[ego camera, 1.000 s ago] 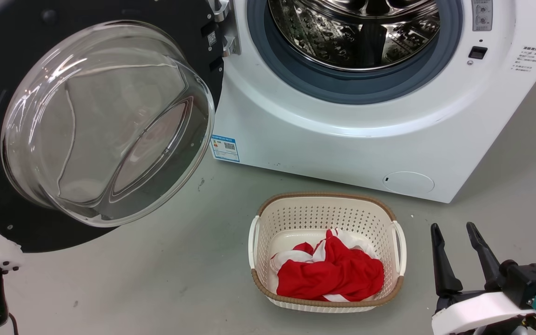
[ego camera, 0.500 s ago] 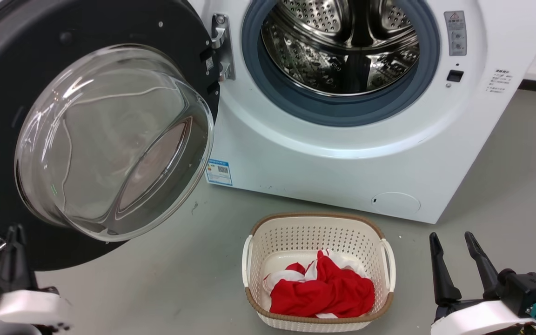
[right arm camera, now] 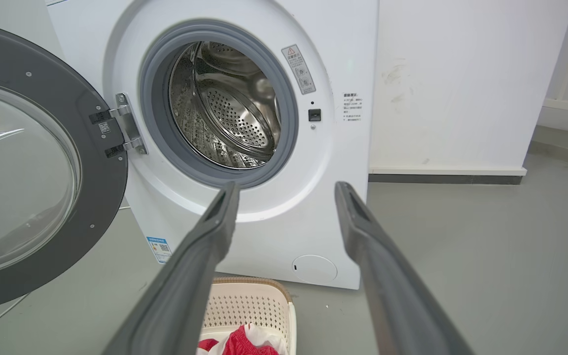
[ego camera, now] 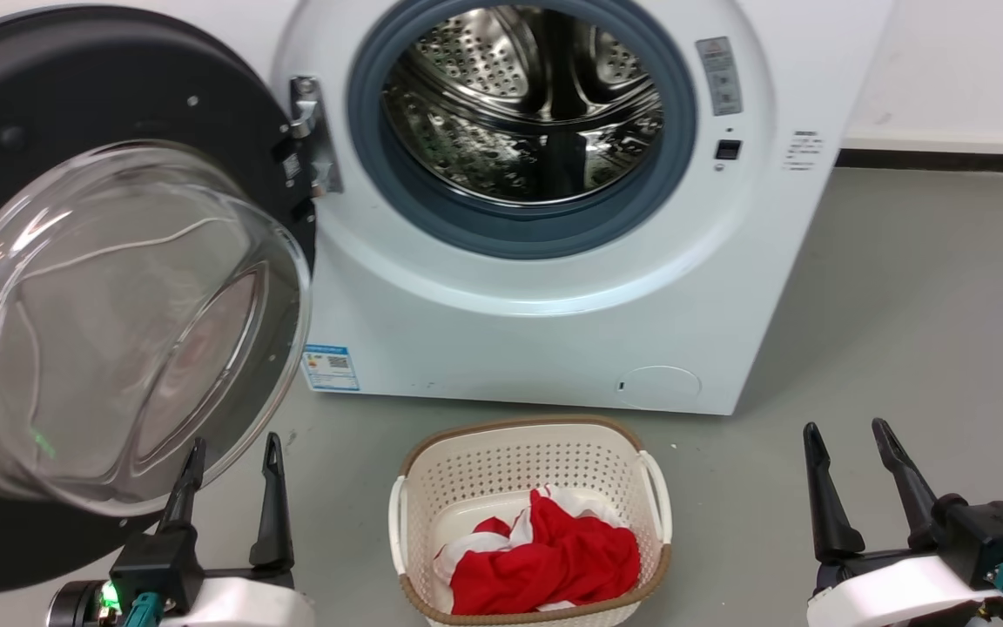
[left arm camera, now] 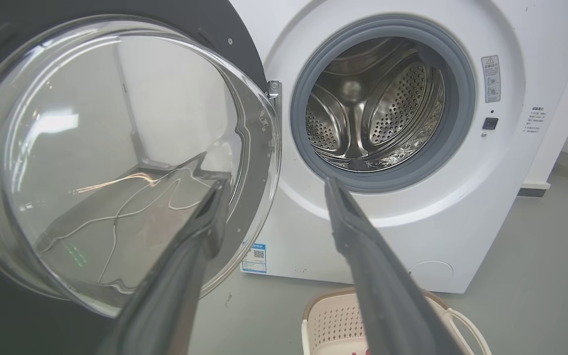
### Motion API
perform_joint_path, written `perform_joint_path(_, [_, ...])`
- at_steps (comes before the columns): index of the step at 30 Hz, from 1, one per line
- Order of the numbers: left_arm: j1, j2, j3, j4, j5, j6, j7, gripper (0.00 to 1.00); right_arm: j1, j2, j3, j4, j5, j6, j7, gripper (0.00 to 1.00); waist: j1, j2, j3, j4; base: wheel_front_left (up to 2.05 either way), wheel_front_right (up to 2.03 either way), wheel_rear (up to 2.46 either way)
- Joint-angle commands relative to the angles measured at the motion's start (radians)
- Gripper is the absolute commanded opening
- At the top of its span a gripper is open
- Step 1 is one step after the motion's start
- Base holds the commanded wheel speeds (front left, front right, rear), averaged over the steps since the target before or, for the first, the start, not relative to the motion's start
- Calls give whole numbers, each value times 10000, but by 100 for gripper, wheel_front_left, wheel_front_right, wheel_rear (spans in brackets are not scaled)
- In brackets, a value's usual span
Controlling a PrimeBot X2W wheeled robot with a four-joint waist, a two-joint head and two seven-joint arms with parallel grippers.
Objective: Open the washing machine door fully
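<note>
Left end effector [ego camera: 236,441] and risen right end effector [ego camera: 845,427] gape empty; washing machine door [ego camera: 75,78] cropped left.

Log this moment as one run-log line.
washing machine door: wide open, drum exposed | left gripper: open, beside door | right gripper: open | basket: red cloth inside

Door [ego camera: 75,78] stood wide to the left, its glass bowl [ego camera: 110,322] bulging out over the floor [ego camera: 885,287], just ahead of left gripper [ego camera: 234,441]. Drum mouth [ego camera: 523,113] was unobstructed. Basket [ego camera: 523,428] sat before the washer [ego camera: 554,348], between the grippers. Open floor lay ahead of right gripper [ego camera: 845,427].
</note>
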State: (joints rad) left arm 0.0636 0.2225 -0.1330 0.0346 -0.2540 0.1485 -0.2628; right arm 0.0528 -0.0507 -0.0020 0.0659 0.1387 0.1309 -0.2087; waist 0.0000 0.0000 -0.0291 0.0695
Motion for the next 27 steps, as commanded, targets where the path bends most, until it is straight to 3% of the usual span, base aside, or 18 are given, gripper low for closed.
perform_joint_path(1, [-157,-118,29,48,127,-61,-26,100,109,12,4,-133,-100,-5,37,100,0,0,-52,-295,0,0,0])
perform_joint_path(12, [-392,-918,259,217,895,-294,-26,100,357,12,-22,-585,-267,-5,302,100,0,0,-81,-892,0,0,0])
perform_joint_path(27, [-151,-1343,692,465,1309,-654,-26,100,308,12,26,-351,-251,-5,209,100,0,0,-68,-973,0,0,0])
